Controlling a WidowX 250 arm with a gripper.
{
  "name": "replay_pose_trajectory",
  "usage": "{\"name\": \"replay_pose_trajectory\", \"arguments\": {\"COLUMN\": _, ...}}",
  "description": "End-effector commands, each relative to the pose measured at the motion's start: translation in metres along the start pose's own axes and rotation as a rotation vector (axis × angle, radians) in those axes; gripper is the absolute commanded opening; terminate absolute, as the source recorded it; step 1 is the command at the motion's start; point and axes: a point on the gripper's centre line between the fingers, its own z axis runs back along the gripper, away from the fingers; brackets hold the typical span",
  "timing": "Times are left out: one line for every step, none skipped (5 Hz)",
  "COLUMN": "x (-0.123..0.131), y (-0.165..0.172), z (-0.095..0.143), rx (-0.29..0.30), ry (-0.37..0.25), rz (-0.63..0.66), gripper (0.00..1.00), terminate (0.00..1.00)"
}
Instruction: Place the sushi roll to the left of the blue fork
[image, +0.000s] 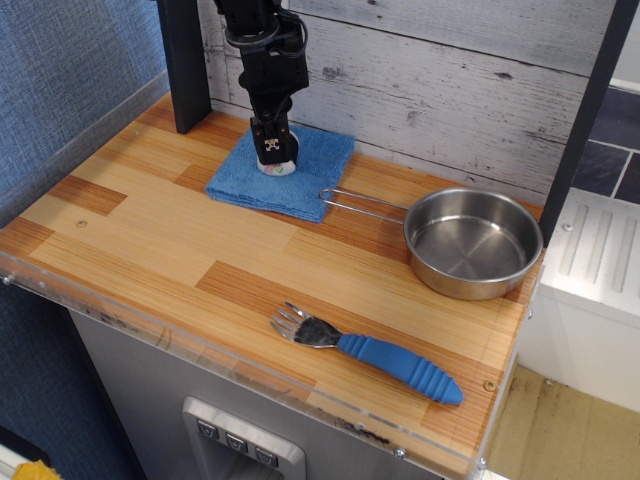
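Observation:
The sushi roll (281, 167) lies on the blue cloth (310, 175) at the back of the wooden counter, with only its white lower edge showing. My gripper (273, 152) hangs straight down right over it, fingertips at the roll's top and hiding most of it. I cannot tell how far apart the fingers stand or whether they grip the roll. The blue fork (375, 355) lies near the front edge, its silver head pointing left and its ribbed blue handle pointing right.
A steel pan (473, 243) with a wire handle sits at the right, its handle reaching the cloth. A dark post (185, 70) stands at the back left. A grey plank wall runs behind. Bare wood (180, 250) lies left of the fork.

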Motion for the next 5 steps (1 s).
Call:
{"name": "replay_pose_trajectory", "arguments": {"x": 0.001, "y": -0.005, "z": 0.01, "rx": 0.037, "ry": 0.01, "rz": -0.028, "gripper": 0.0, "terminate": 0.0}}
{"name": "replay_pose_trajectory", "arguments": {"x": -0.001, "y": -0.005, "z": 0.014, "rx": 0.044, "ry": 0.011, "rz": -0.031, "gripper": 0.0, "terminate": 0.0}}
{"name": "replay_pose_trajectory", "arguments": {"x": 0.002, "y": -0.005, "z": 0.029, "rx": 0.064, "ry": -0.012, "rz": -0.042, "gripper": 0.0, "terminate": 0.0}}
{"name": "replay_pose_trajectory", "arguments": {"x": 0.006, "y": -0.004, "z": 0.059, "rx": 0.119, "ry": -0.055, "rz": -0.044, "gripper": 0.0, "terminate": 0.0}}
{"name": "replay_pose_trajectory", "arguments": {"x": 0.006, "y": -0.008, "z": 0.084, "rx": 0.164, "ry": -0.091, "rz": -0.041, "gripper": 0.0, "terminate": 0.0}}
